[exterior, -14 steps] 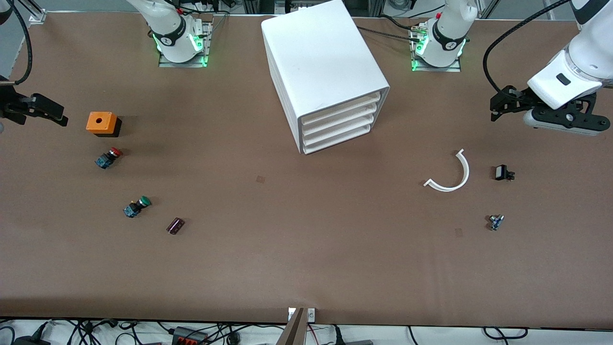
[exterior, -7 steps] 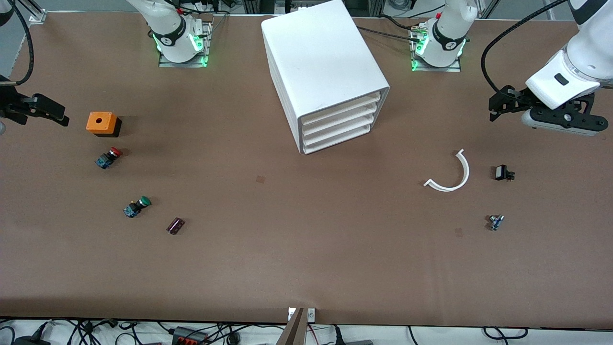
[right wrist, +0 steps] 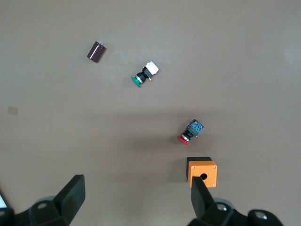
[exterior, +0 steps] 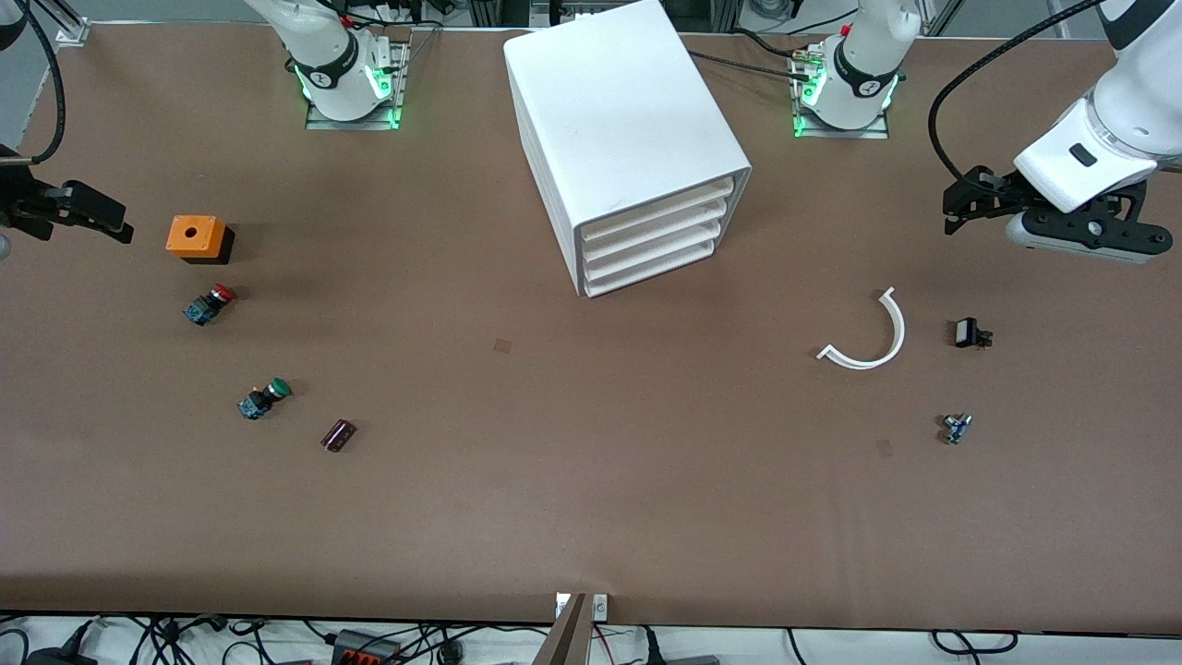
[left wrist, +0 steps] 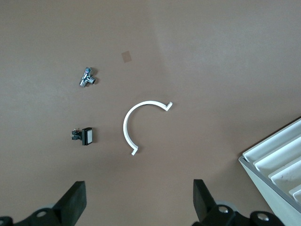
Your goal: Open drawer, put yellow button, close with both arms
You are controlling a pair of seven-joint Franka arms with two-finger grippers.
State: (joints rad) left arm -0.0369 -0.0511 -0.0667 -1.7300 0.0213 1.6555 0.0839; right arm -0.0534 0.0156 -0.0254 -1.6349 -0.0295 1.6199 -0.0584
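The white cabinet stands at the middle of the table near the robots' bases, and all its drawers are shut. The uppermost drawer is flush with the rest; the cabinet's corner also shows in the left wrist view. No yellow-capped button is in view. My left gripper is open and empty in the air at the left arm's end of the table, and its own view shows bare table between the fingers. My right gripper is open and empty at the right arm's end, beside an orange-topped box, as its own view shows.
At the right arm's end lie the orange box with a round hole, a red-capped button, a green-capped button and a dark cylinder. At the left arm's end lie a white curved strip, a small black part and a metal fitting.
The left gripper, the right gripper and everything on the table stay where they were.
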